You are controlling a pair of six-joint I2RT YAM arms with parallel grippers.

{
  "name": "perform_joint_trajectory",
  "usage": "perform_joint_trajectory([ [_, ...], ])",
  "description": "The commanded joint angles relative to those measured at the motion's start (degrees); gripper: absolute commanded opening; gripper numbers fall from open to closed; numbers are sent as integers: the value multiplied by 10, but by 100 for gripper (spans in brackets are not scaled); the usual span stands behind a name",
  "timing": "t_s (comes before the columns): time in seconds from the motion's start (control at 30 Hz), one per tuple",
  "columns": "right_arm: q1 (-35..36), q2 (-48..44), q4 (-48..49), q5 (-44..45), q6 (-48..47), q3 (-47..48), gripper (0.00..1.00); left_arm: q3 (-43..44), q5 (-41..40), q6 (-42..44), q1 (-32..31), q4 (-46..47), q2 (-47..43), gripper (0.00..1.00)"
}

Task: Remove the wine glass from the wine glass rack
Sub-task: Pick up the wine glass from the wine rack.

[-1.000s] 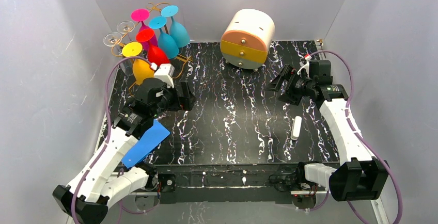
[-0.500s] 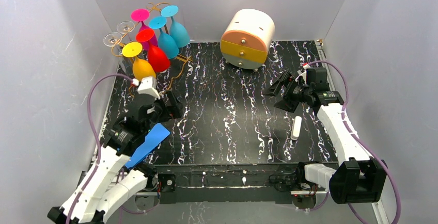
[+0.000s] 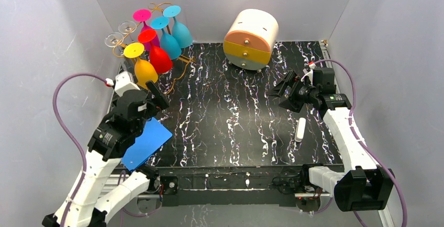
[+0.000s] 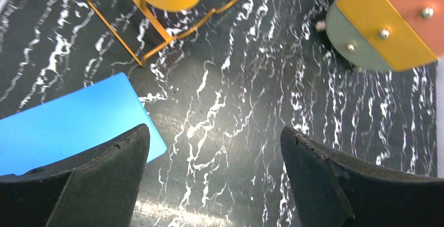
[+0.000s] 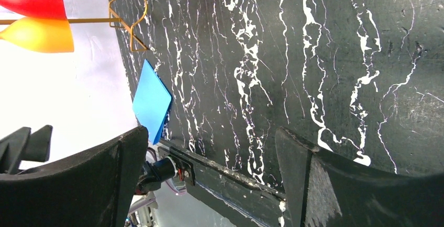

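While left gripper (image 4: pixel 213 130) and right gripper (image 5: pixel 209 130) hold fingers apart, empty, the yellow wine glass (image 3: pixel 144 70), upper left, appears light, slick: grasp its bowl.

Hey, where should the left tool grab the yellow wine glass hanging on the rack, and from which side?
Probably the bowl of the yellow wine glass: it hangs upside down, foot up in the wine glass rack, nearest the left tool. Come from the near, open side; the red glass crowds its far side.
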Motion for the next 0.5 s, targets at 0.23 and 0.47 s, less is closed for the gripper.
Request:
perform_joint_trajectory([
  [0.23, -2, -9, 11, -16, -15, 38, 99, 133, -122, 10, 0, -80, 94, 76],
  [0.47, -2, 9, -7, -15, -20, 51, 99, 179, -136, 24, 0, -112, 154, 73],
])
